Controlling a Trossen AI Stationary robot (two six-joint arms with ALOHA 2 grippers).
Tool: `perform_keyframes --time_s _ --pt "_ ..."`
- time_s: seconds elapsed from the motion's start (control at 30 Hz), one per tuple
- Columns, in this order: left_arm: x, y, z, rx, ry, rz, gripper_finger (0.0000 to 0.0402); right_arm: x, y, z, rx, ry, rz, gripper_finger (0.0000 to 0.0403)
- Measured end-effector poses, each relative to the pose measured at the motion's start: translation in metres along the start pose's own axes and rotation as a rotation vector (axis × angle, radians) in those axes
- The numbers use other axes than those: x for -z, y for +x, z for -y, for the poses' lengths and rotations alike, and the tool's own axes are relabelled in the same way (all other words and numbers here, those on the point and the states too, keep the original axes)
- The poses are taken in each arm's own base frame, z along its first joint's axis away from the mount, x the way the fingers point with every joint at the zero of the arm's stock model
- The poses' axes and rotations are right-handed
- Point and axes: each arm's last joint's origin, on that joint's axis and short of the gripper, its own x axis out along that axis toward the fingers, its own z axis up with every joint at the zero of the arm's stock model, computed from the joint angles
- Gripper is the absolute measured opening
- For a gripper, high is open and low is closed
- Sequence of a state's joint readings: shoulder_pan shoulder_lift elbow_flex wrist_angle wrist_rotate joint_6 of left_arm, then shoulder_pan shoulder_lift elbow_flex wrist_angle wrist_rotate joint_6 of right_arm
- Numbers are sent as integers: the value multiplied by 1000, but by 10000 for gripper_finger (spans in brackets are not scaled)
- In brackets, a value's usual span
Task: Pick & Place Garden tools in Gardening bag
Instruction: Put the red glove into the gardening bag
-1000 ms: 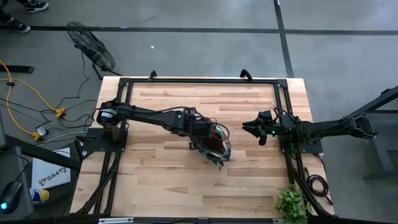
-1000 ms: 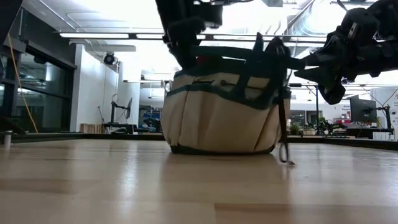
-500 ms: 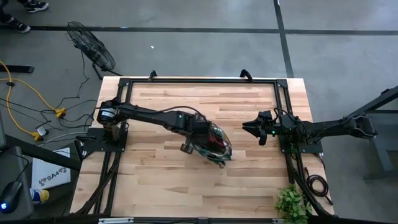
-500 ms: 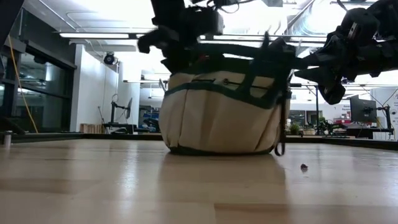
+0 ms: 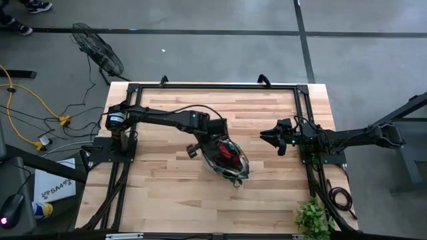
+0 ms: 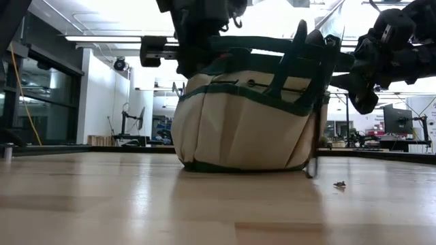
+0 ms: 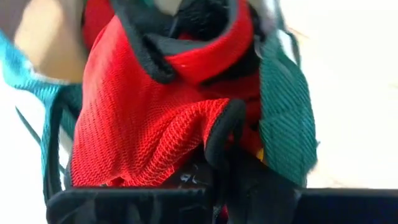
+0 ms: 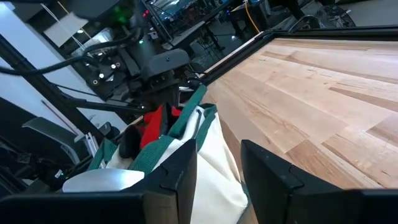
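The cream gardening bag (image 5: 230, 160) with a dark green rim stands on its base mid-table; it also shows in the low view (image 6: 245, 122) and the right wrist view (image 8: 205, 155). A red glove with black trim (image 7: 149, 124) fills its mouth (image 5: 227, 152). My left gripper (image 5: 215, 139) is over the bag's far-left rim, shut on the glove. My right gripper (image 5: 265, 137) hangs open and empty to the bag's right, clear of it. A silver blade (image 8: 106, 177) shows at the bag's rim. My left gripper comes from above and the far left into the bag's mouth. Its fingers (image 7: 239, 186) close on the red glove's black-trimmed edge (image 7: 217, 140). The glove bulges up in front of them, its far part lying in the bag. The exact pinch is hidden by the glove's folds.
A leafy plant (image 5: 312, 217) stands at the table's near right corner. A small crumb (image 6: 338, 184) lies on the wood by the bag. A green loop handle (image 6: 315, 150) hangs down the bag's side. Black frame rails run along the table's edges.
My left gripper has moved down and toward the table's near edge and turned about its wrist above the bag's mouth. The bag has shifted a little toward the near edge, and its rim stands higher. A small crumb has dropped onto the table beside it.
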State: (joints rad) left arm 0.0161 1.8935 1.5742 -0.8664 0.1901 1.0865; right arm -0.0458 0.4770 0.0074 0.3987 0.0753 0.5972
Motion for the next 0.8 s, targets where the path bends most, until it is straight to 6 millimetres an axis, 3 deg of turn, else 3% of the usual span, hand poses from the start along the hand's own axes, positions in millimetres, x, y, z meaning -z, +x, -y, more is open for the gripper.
perform_keyframes --time_s 0.33,0.63,0.8 --pt "5 -2 -3 29 347 122 5 0 0 0 0 0 0 116" --pt "9 4 -5 36 373 116 5 0 0 0 0 0 0 116" --pt "18 21 -10 55 341 57 5 0 0 0 0 0 0 116"
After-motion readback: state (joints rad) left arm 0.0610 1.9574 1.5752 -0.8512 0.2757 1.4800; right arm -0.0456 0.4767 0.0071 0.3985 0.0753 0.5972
